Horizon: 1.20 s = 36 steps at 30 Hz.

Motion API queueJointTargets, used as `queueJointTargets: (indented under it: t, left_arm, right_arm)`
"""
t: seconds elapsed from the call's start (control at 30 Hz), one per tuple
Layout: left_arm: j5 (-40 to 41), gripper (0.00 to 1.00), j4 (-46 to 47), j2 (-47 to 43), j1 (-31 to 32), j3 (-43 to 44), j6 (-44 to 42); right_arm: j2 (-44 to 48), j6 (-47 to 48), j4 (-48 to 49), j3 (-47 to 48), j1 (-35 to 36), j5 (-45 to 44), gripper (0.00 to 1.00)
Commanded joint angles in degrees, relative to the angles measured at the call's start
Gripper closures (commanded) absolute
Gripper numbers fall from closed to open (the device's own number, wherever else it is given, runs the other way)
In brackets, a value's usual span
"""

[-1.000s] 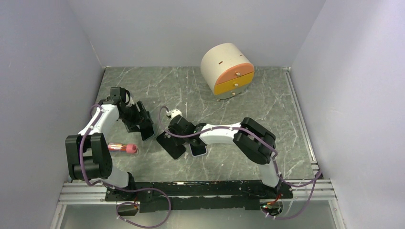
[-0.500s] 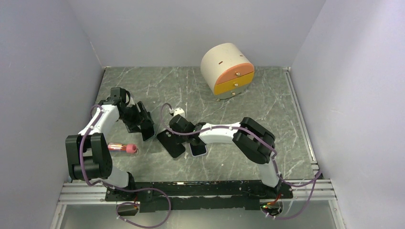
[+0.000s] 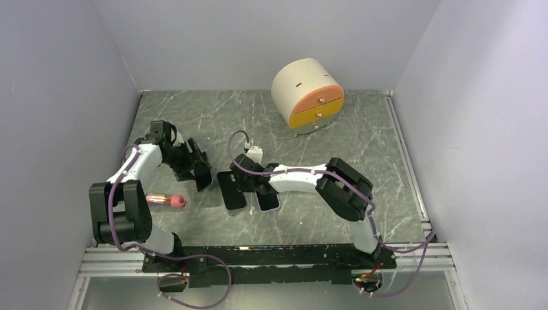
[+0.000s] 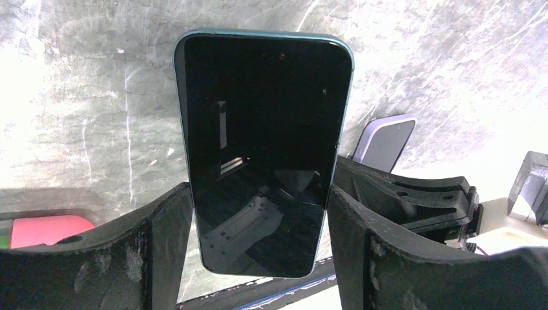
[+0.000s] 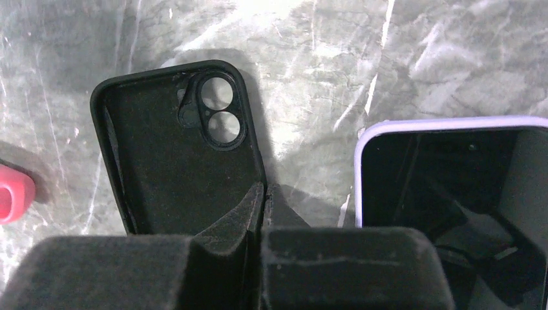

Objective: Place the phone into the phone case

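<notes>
1. The phone case [image 5: 174,174] lies open side up on the table [image 3: 362,148] and holds nothing. We see its bare black lining and its camera cut-out. The round drawer unit [image 3: 304,90] at the back has its orange drawers closed, so we cannot tell what is inside.
2. We count two phones, one case, one drawer unit and one pink object [image 3: 165,201], which lies near the left arm.
3. The phone [image 4: 262,129] has a dark screen and a teal rim. It sits in the left gripper [image 4: 258,194], whose fingers press on its two long edges. It is left of the case and apart from it.
4. The right gripper [image 5: 263,200] is pinched on the case's right side wall, one finger inside and one outside. The lilac-edged phone [image 5: 452,187] lies screen up just beside the case, on its right.
5. Against a second ago, the case has swung from a slant to lie nearly parallel with the lilac-edged phone. The right wrist has turned with it. The left gripper's hold looks unchanged.
</notes>
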State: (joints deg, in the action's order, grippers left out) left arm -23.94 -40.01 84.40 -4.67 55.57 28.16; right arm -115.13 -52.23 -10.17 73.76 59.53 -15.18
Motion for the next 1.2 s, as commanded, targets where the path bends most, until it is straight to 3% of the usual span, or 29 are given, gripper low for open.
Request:
queueJointTargets:
  t: [0.0, 0.37, 0.73, 1.17]
  left_arm:
    - [-2.9, 0.65, 2.5, -2.8, 0.7, 0.0, 0.9]
    - [0.0, 0.66, 3.0, -3.3, 6.5, -0.9, 3.1]
    - [5.0, 0.68, 9.5, -4.9, 19.8, -4.5, 15.0]
    - [6.9, 0.67, 12.1, -3.6, 23.2, -7.2, 19.5]
  right_arm:
    - [2.2, -6.5, -3.3, 2.3, -0.4, -2.3, 0.94]
    - [9.1, -6.2, -2.2, -1.9, -1.0, -1.8, 0.6]
    - [24.7, -4.7, 5.4, -18.1, -4.7, -2.2, 0.1]
    - [28.2, -2.2, 9.2, -21.6, -5.2, 0.2, 0.08]
